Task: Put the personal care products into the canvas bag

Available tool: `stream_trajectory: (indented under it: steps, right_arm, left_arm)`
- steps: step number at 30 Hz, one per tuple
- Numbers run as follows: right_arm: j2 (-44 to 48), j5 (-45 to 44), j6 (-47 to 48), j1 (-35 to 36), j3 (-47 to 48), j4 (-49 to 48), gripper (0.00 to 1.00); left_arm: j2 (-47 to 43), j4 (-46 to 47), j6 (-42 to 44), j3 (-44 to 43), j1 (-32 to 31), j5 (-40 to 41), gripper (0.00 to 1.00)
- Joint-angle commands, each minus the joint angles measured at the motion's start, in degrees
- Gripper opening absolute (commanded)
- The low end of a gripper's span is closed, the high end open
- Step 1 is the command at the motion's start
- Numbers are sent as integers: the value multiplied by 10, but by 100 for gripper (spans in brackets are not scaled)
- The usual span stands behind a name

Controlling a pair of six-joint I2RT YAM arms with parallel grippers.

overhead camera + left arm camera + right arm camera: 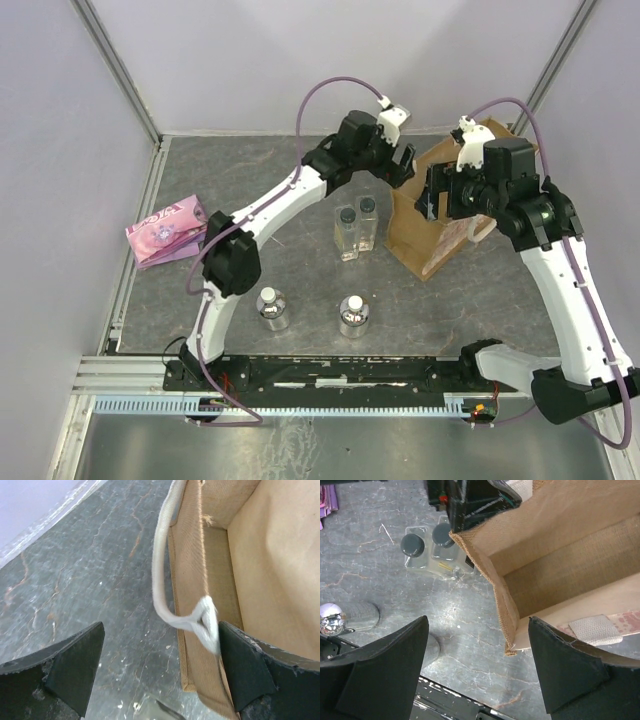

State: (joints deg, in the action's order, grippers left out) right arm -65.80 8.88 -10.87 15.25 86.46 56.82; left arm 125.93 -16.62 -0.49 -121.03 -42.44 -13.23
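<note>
- On the grey stone-patterned table, the canvas bag stands upright on the right side, mouth open, between the two wrists.
- Bag interior: the wrist views show bare tan walls; no product is visible in the parts of the interior that show.
- Left gripper: positioned over the bag's far-left rim. Jaws stand wide apart and clamp nothing.
- White loop handle: hangs slack between the left fingers. Its looped end lies close against the finger on the right of that view; contact cannot be confirmed.
- Right gripper: positioned above the bag's near edge. Jaws stand wide apart with one corner of the burlap wall between them; nothing is clamped.
- Tall clear bottles: two, upright, dark caps, side by side and touching, on the table just left of the bag. The right wrist view shows their caps from above, beside the bag wall.
- Short silvery bottles: two, upright, white caps, apart from each other, nearer the arm bases than the tall pair. One appears at the left edge of the right wrist view.
- Pink packet: lies flat at the table's left edge, well apart from the bottles and the bag.
- All four bottles are outside the bag.
</note>
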Motion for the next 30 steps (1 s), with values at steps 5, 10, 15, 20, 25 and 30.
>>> stream_trajectory:
  steps: [5, 10, 15, 20, 25, 30]
  right_arm:
    - [-31, -47, -7, 33, 62, -32, 89]
    - [-67, -37, -19, 64, 74, -55, 90]
    - [-141, -95, -6, 135, 124, -61, 90]
    - [-236, -140, 3, 168, 190, -63, 91]
    - [-325, -158, -8, 168, 233, -49, 89]
    - [-390, -169, -34, 168, 259, -33, 81]
  left_arm:
    - [-155, 33, -86, 44, 72, -85, 100]
    - [-216, 52, -138, 102, 121, -96, 100]
    - [-276, -3, -112, 175, 206, -51, 100]
    - [-343, -38, -53, 244, 230, 18, 100]
    - [-382, -42, -42, 283, 241, 22, 100]
    - [-402, -47, -32, 301, 245, 27, 99]
